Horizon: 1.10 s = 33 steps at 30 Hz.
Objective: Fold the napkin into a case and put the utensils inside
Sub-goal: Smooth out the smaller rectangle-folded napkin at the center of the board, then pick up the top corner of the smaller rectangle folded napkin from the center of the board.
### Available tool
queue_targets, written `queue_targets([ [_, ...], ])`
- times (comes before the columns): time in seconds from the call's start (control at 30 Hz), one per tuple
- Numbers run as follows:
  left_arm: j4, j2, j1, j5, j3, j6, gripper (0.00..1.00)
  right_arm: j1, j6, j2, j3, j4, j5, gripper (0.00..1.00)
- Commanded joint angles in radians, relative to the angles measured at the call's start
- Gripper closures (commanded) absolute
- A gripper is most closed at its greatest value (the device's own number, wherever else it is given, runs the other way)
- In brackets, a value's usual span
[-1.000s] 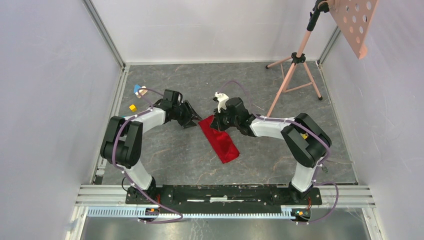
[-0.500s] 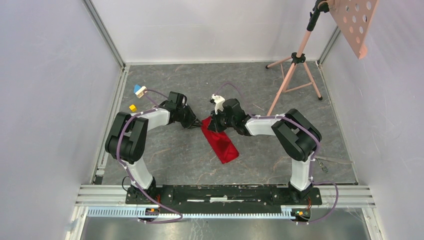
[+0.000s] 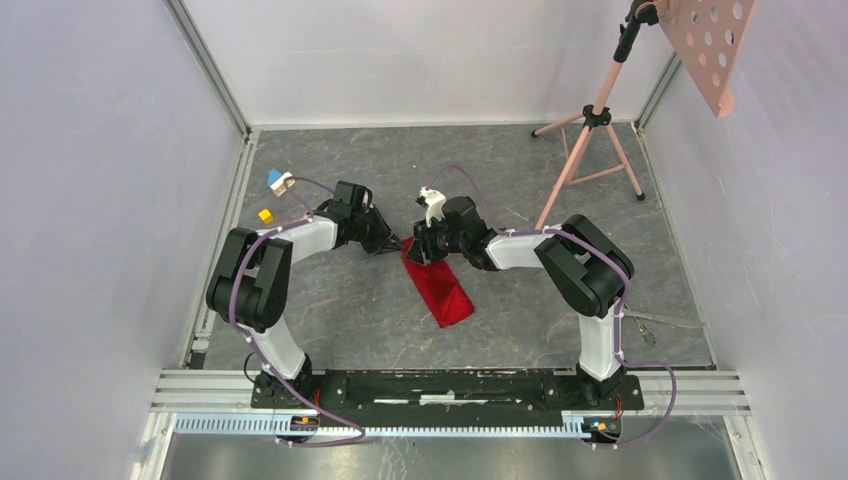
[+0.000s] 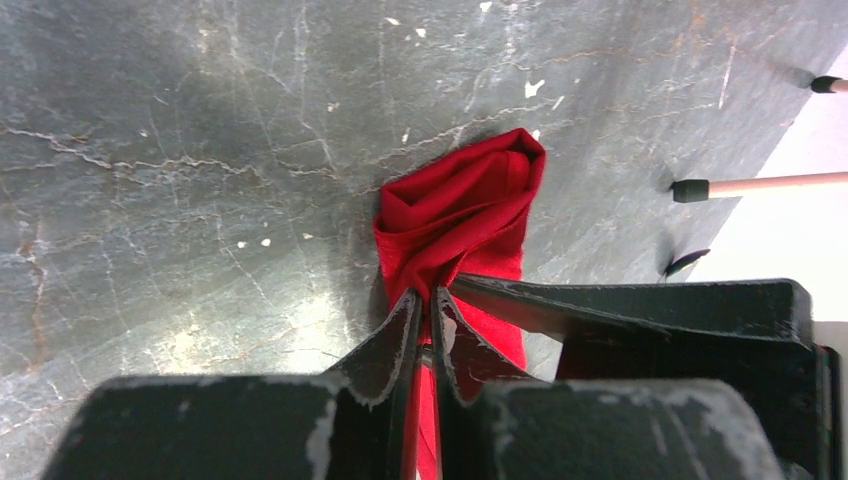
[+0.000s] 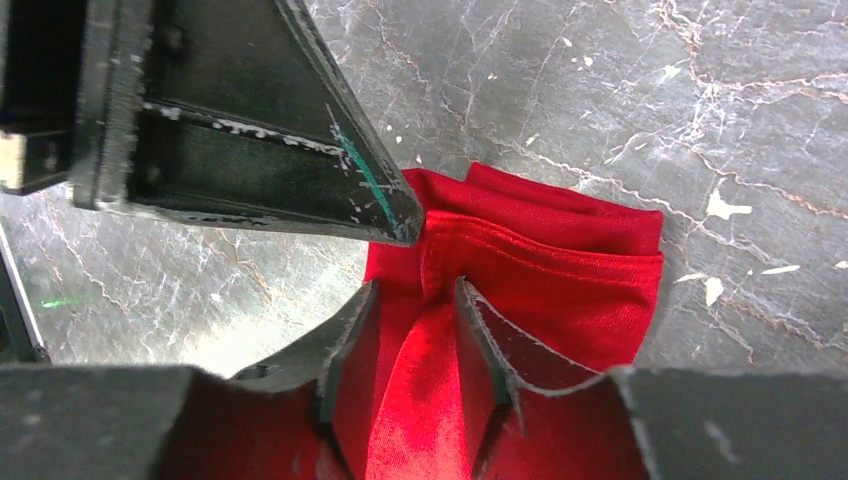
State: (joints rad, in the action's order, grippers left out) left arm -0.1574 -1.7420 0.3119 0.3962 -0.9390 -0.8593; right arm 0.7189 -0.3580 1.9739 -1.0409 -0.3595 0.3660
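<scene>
**Two black grippers meet at the bunched end of a red napkin**

The napkin (image 3: 447, 292) is a thin, bright red cloth with a faint sheen, folded into a long, narrow strip. It lies on the grey, marble-veined table (image 3: 330, 310), to the left of the pink tripod (image 3: 590, 150) and nearer the arm bases than the tripod's feet, and it runs slantwise. Most of the strip is flat and smooth. Its far end is gathered into soft, rolled folds with rounded edges.

The left gripper (image 4: 425, 293) is matt black, with wedge-shaped fingers whose edges are scuffed and whitened. Its fingers are pressed almost together on a thin pinch of the red cloth, which puckers up into the narrow slit between the tips.

The right gripper (image 5: 416, 286) is made of the same worn black plastic and sits on the tripod's side of the left one. Its fingers stand parted and straddle a raised ridge of cloth that runs up between them. Whether they press on that ridge cannot be told. In the right wrist view, one pointed tip of the left gripper touches the cloth just beyond the right fingertips.

The tripod is made of slim pink tubes capped with black rubber feet.
</scene>
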Motion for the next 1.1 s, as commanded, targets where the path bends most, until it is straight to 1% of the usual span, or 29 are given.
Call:
queue_targets([
  [0.0,0.023,0.074,0.005,0.019,-0.018,-0.013,0.88,0.010,0.019,-0.036,0.011,-0.061,0.000,0.57],
  [0.1,0.016,0.088,0.008,0.018,-0.026,-0.016,0.88,0.026,0.042,-0.046,0.011,-0.046,-0.036,0.48],
  [0.2,0.009,0.082,0.014,0.020,-0.034,-0.017,0.88,0.036,0.043,-0.048,0.008,-0.045,-0.049,0.45],
  [0.33,0.009,0.077,0.022,0.020,-0.036,-0.021,0.88,0.045,0.045,-0.053,0.016,-0.054,-0.059,0.38],
  [0.43,0.009,0.079,0.026,0.018,-0.038,-0.023,0.89,0.055,0.054,-0.058,0.015,-0.052,-0.076,0.36],
  [0.5,0.009,0.083,0.026,0.018,-0.040,-0.024,0.89,0.066,0.065,-0.062,0.011,-0.026,-0.122,0.36],
  [0.57,0.007,0.089,0.026,0.018,-0.040,-0.025,0.89,0.073,0.069,-0.064,-0.002,0.006,-0.176,0.42],
  [0.63,0.004,0.092,0.028,0.019,-0.041,-0.025,0.89,0.072,0.063,-0.073,0.003,0.006,-0.203,0.51],
  [0.73,0.003,0.099,0.027,0.016,-0.036,-0.024,0.89,0.072,0.049,-0.081,-0.001,0.012,-0.235,0.68],
  [0.8,0.000,0.102,0.028,0.015,-0.035,-0.021,0.88,0.072,0.045,-0.085,-0.011,0.022,-0.233,0.83],
  [0.83,-0.008,0.104,0.027,0.010,-0.036,-0.013,0.86,0.073,0.042,-0.093,-0.012,0.031,-0.230,0.93],
  [0.87,-0.020,0.107,0.028,0.001,-0.039,0.001,0.82,0.072,0.035,-0.103,-0.014,0.042,-0.232,0.99],
  [0.93,-0.045,0.125,0.029,-0.034,-0.037,0.026,0.68,0.058,0.017,-0.129,-0.009,0.064,-0.213,0.99],
  [0.97,-0.058,0.135,0.029,-0.057,-0.033,0.037,0.59,0.049,0.001,-0.142,0.000,0.068,-0.193,0.99],
  [1.0,-0.073,0.148,0.028,-0.080,-0.031,0.049,0.53,0.034,-0.013,-0.154,0.006,0.077,-0.175,1.00],
  [1.03,-0.157,0.178,0.039,-0.197,-0.036,0.086,0.32,-0.010,-0.054,-0.147,-0.010,0.128,-0.060,1.00],
  [1.07,-0.175,0.187,0.046,-0.231,-0.036,0.091,0.28,-0.024,-0.066,-0.140,-0.010,0.131,-0.025,0.99],
])
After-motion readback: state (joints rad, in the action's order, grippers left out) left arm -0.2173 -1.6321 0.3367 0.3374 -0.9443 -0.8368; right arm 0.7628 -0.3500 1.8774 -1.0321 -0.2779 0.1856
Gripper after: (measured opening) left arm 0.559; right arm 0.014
